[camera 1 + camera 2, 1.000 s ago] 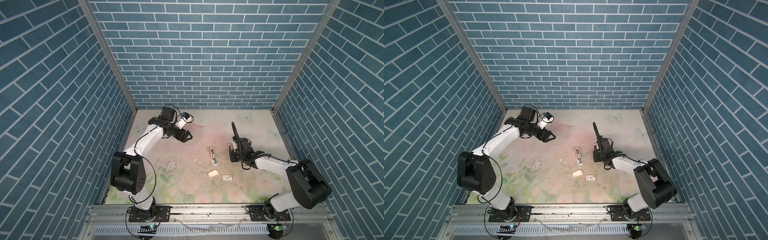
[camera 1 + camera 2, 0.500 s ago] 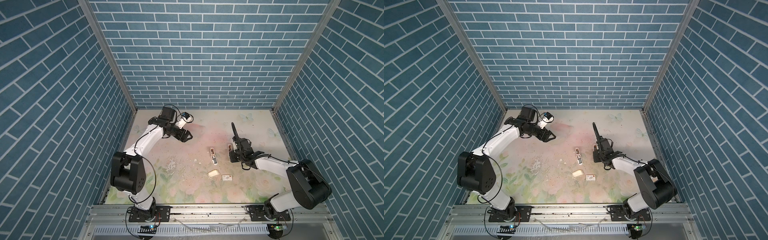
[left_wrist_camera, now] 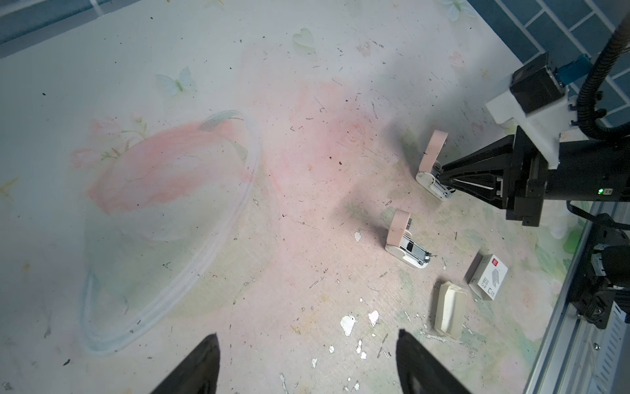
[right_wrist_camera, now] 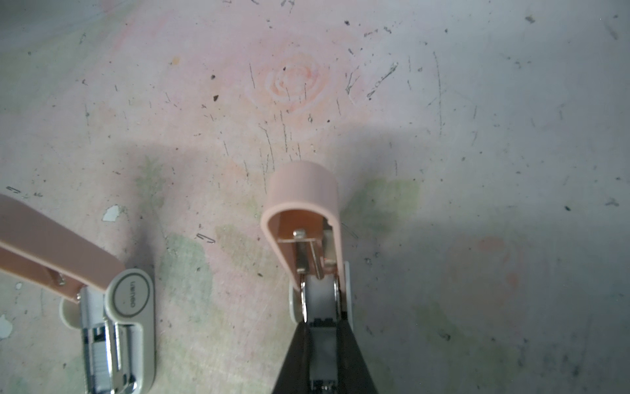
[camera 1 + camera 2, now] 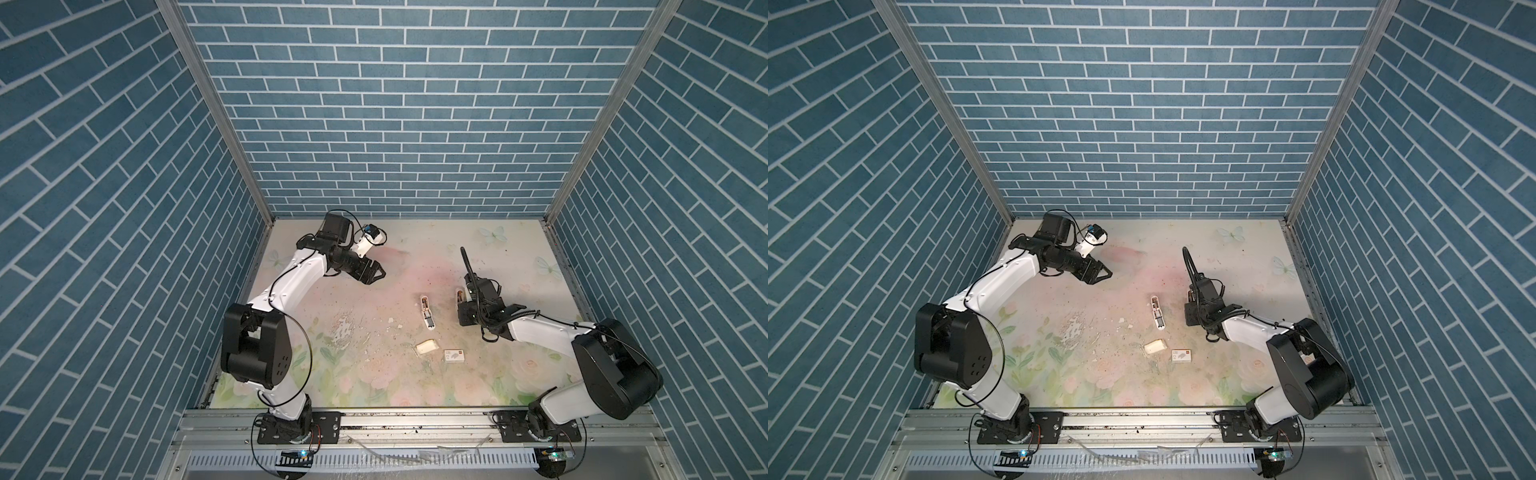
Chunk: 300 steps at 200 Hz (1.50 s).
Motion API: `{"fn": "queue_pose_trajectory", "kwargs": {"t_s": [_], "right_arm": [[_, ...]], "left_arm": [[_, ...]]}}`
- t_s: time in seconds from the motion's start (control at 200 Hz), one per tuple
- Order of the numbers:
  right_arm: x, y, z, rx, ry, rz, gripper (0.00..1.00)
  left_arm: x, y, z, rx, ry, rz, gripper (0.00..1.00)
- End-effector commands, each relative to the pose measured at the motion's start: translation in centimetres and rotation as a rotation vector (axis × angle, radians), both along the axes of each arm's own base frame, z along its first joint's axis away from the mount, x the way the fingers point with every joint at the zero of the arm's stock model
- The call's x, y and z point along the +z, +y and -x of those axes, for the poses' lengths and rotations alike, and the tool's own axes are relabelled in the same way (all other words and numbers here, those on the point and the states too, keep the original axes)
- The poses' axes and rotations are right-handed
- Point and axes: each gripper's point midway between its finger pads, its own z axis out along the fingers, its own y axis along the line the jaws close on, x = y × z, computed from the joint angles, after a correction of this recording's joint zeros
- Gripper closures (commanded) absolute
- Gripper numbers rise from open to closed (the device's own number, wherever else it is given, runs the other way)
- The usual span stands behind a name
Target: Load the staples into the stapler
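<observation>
The worn, flower-printed counter (image 5: 374,374) carried a white stapler with its pink lid swung up (image 5: 427,312) and a second stapler of the same kind (image 5: 460,296) near it. Towards the front lay a cream open tray (image 5: 427,346), and just beside that a small white cardboard box with a red mark (image 5: 454,356). Stray bent staples (image 4: 206,237) and white chips (image 3: 347,324) dotted the surface.

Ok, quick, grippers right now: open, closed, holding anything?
Left gripper: open, holding nothing.
Right gripper: closed on a narrow grey strip, apparently the staples, at the magazine of the open stapler.
</observation>
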Motion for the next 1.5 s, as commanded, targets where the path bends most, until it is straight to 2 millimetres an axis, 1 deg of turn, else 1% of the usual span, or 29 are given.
{"fn": "queue_pose_trajectory", "kwargs": {"t_s": [0.0, 0.19, 0.37, 0.5, 0.82, 1.105, 1.495], "right_arm": [[-3.7, -2.0, 3.5, -0.032, 0.144, 0.068, 0.88], [-3.7, -2.3, 3.7, -0.045, 0.142, 0.069, 0.88], [-3.9, -2.3, 4.0, -0.045, 0.149, 0.071, 0.88], [-3.7, -1.8, 4.1, -0.041, 0.147, 0.063, 0.88], [-3.2, 0.3, 4.6, 0.0, 0.15, 0.021, 0.88], [-4.0, 0.5, 4.7, 0.002, 0.159, 0.032, 0.88], [-3.8, 1.0, 4.4, 0.088, 0.131, 0.061, 0.87]], "left_arm": [[0.7, 0.1, -0.1, -0.007, -0.019, 0.014, 0.18], [0.7, 0.0, -0.1, -0.008, -0.018, 0.016, 0.18], [0.8, 0.0, 0.0, -0.01, -0.02, 0.016, 0.18], [0.7, 0.0, -0.1, -0.011, -0.019, 0.018, 0.18], [0.8, -0.2, -0.1, -0.015, -0.017, 0.027, 0.18], [0.9, -0.2, 0.1, -0.018, -0.019, 0.031, 0.18], [1.0, 0.0, 0.1, -0.017, -0.022, 0.018, 0.18]]}}
